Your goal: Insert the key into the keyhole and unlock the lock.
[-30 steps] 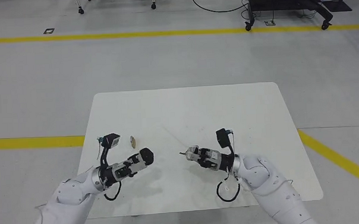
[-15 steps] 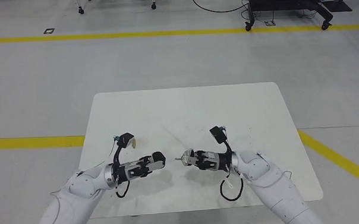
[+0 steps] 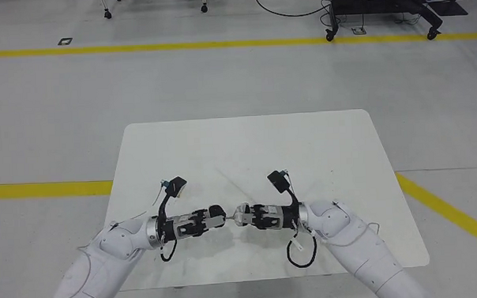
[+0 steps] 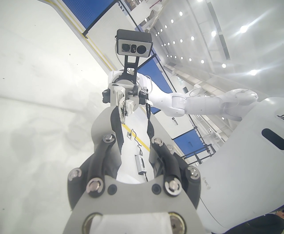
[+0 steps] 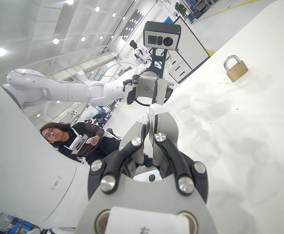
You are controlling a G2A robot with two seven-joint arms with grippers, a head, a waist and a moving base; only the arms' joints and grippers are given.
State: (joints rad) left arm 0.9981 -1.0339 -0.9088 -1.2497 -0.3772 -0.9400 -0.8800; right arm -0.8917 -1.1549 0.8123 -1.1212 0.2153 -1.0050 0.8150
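A brass padlock [image 5: 236,69] with a silver shackle rests on the white table [image 3: 317,146], apart from both grippers. My right gripper [image 3: 242,214] is shut on a small silver key [image 4: 123,110], which sticks out toward the other arm. My left gripper [image 3: 217,213] faces it tip to tip over the table's front middle. In the left wrist view the left gripper [image 4: 129,112] is open, and the key's tip lies beside one finger pad [image 4: 117,128]. In the right wrist view the right gripper [image 5: 149,117] has its fingers pressed together, with the left gripper [image 5: 156,88] just beyond them.
The rest of the tabletop is bare white with a few dark specks. Its front edge [image 3: 251,279] lies close under both forearms. Yellow floor lines [image 3: 42,190] run past the table on either side.
Both arms have swung inward toward each other. The gap between the grippers has closed, and the key's tip now reaches the left gripper's fingertips.
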